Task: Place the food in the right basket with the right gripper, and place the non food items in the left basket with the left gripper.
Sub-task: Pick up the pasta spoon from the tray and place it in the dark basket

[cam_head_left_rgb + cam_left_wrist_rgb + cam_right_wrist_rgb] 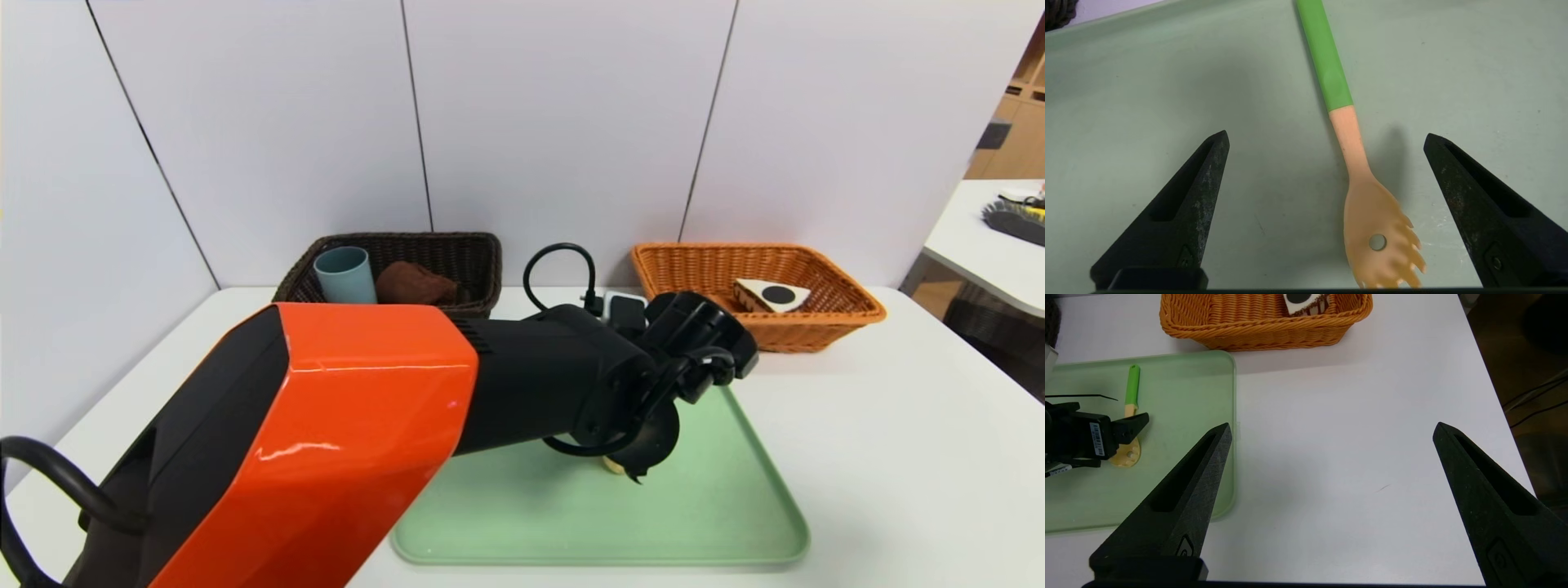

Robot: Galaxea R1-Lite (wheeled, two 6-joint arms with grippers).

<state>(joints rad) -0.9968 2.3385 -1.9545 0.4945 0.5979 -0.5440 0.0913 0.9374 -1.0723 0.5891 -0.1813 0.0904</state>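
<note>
Spoon (1352,151) between left claw's (1326,139) open fingers, on green tray (1274,212)

Blue-grey cup (346,278) and brown towel (415,284) in dark basket (482,269); cake slice (771,296) (black dot up) in orange basket (824,318).

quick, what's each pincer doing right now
left pincer: open, over the spoon, holding nothing
right pincer: open, empty, above the white table

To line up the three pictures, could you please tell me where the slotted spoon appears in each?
Head view: mostly hidden behind the left arm; a bit of the slotted spoon shows.
Left wrist view: centre, between the open fingers.
Right wrist view: far left.
Shared landmark: green tray.
</note>
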